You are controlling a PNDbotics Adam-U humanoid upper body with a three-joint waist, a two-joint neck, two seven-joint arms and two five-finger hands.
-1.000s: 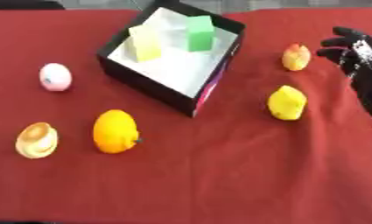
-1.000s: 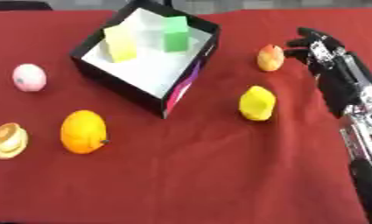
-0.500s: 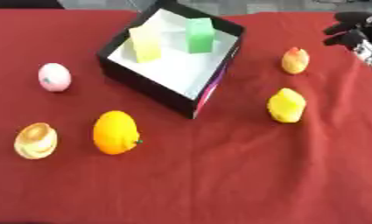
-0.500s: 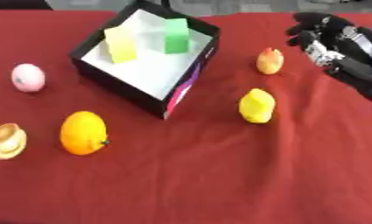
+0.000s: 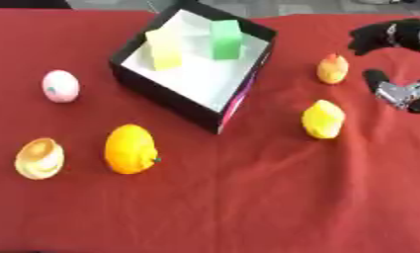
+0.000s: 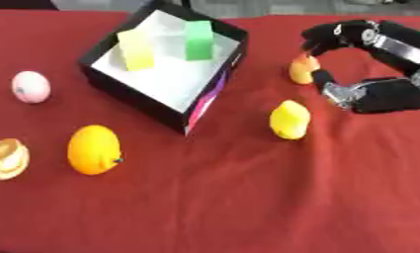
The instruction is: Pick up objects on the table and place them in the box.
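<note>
A wrinkled red cloth (image 6: pixel 247 197) is seen; the right hand (image 6: pixel 368 74) is curved, fingers spread, beside a rounded orange-yellow fruit (image 6: pixel 303 69), not gripped.

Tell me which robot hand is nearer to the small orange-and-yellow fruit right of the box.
Right. The right hand sits just beside the small orange-and-yellow fruit, on its right, fingers open above the table, clear of it. The left hand shows in neither view.

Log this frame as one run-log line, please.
right hand: open beside small orange-yellow fruit, not gripping it | left hand: not in view | box: holds yellow block, green block
</note>
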